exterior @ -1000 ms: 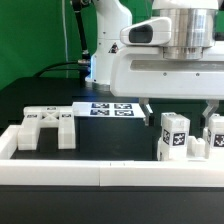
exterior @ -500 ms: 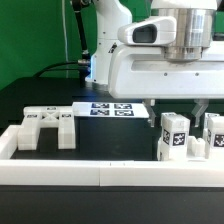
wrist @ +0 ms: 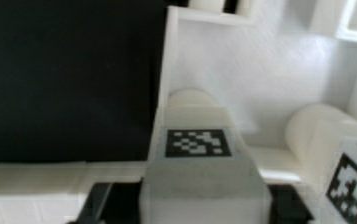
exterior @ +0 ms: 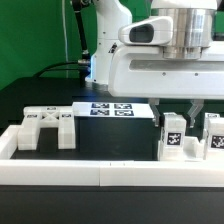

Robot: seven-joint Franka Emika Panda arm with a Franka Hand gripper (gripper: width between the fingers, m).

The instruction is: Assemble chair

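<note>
The gripper [exterior: 178, 110] is clamped on the top of an upright tagged chair block [exterior: 173, 138], which stands at 4 o'clock in the exterior view. A second block [exterior: 214, 132] stands just beside it at its 3 o'clock. The arm should keep the block vertical and twist it in place to screw it in, then open and let go.

The arm [exterior: 110, 30] is all glossy white rounded shells, with a silver-grey cylinder [exterior: 185, 28] at the wrist and a little dark oval patch [exterior: 141, 35] beside it. The gripper [exterior: 176, 108] is a wide boxy white block with two short silver-grey fingers [exterior: 197, 107] underneath — and there's a thin black cable [exterior: 72, 35] hanging behind.
</note>
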